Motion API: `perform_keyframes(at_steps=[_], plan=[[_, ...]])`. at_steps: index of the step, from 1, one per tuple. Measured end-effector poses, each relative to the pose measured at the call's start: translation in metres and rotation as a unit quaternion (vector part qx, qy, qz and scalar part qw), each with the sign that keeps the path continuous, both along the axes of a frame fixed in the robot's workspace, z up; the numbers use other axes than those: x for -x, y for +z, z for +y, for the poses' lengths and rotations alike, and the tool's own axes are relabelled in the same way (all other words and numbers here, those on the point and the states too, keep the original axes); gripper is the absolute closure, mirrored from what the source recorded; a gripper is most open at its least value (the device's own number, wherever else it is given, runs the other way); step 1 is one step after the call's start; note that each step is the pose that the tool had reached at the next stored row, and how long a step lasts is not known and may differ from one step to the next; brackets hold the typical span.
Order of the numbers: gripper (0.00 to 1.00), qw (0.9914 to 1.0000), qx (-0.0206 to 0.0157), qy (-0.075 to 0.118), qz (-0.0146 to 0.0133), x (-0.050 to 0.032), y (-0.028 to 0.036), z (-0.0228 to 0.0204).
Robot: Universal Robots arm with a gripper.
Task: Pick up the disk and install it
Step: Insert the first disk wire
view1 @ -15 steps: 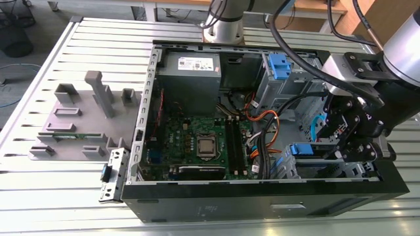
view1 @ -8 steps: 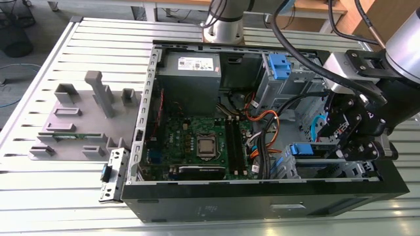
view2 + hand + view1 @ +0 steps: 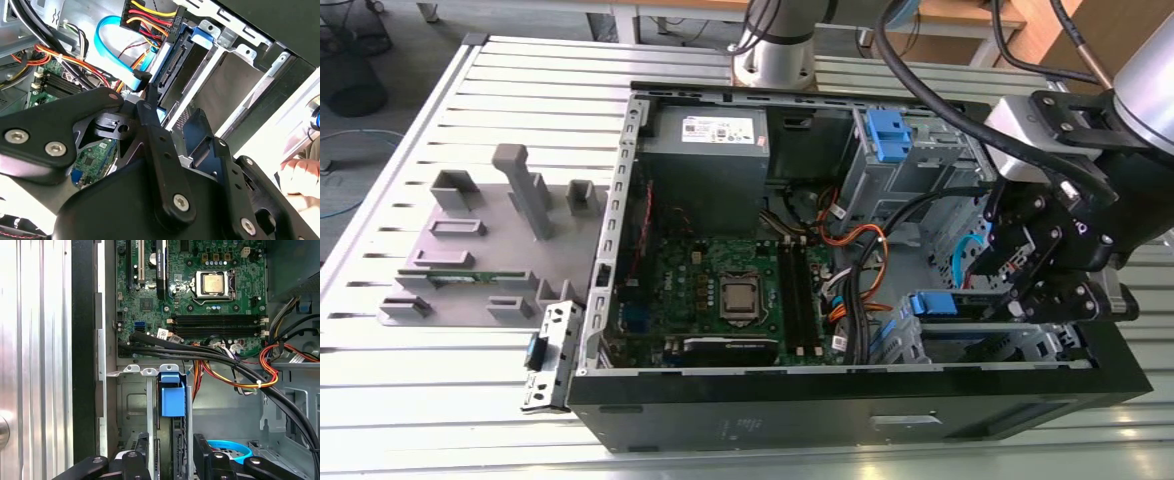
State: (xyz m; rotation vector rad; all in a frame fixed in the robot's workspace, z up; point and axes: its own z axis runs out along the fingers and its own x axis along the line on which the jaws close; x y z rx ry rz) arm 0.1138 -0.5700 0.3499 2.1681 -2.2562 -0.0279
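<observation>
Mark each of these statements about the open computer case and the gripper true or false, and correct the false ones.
1. The disk sits upright in a drive bay, its blue rail showing. True.
2. The gripper hangs over the grey fixture outside the case. False: it is inside the case, at the drive bays on the exterior view's right.
3. The processor socket carries a cooler with a fan. False: the socket is bare.
4. Orange, red and yellow wires run across the case near the disk. True.
5. The case's side panel is closed. False: it is off, with the motherboard exposed.
</observation>
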Motion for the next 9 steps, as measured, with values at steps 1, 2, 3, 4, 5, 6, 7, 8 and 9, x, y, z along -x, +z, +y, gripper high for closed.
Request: perform_keyframes(at_steps=[1,2,3,4,5,6,7,8,9], plan=[[0.52,1.00000,0.0000,0.000,0.0000,0.0000,0.0001,0.0000],[0.52,1.00000,0.0000,0.000,0.0000,0.0000,0.0001,0.0000],[0.52,1.00000,0.0000,0.000,0.0000,0.0000,0.0002,0.0000],[0.52,1.00000,0.0000,0.000,0.0000,0.0000,0.0002,0.0000],[0.52,1.00000,0.0000,0.000,0.0000,0.0000,0.0003,0.0000],[0.52,1.00000,0.0000,0.000,0.0000,0.0000,0.0004,0.0000],[0.52,1.00000,0.0000,0.000,0.0000,0.0000,0.0004,0.0000],[0.52,1.00000,0.0000,0.000,0.0000,0.0000,0.0005,0.0000],[0.52,1.00000,0.0000,0.000,0.0000,0.0000,0.0006,0.0000]])
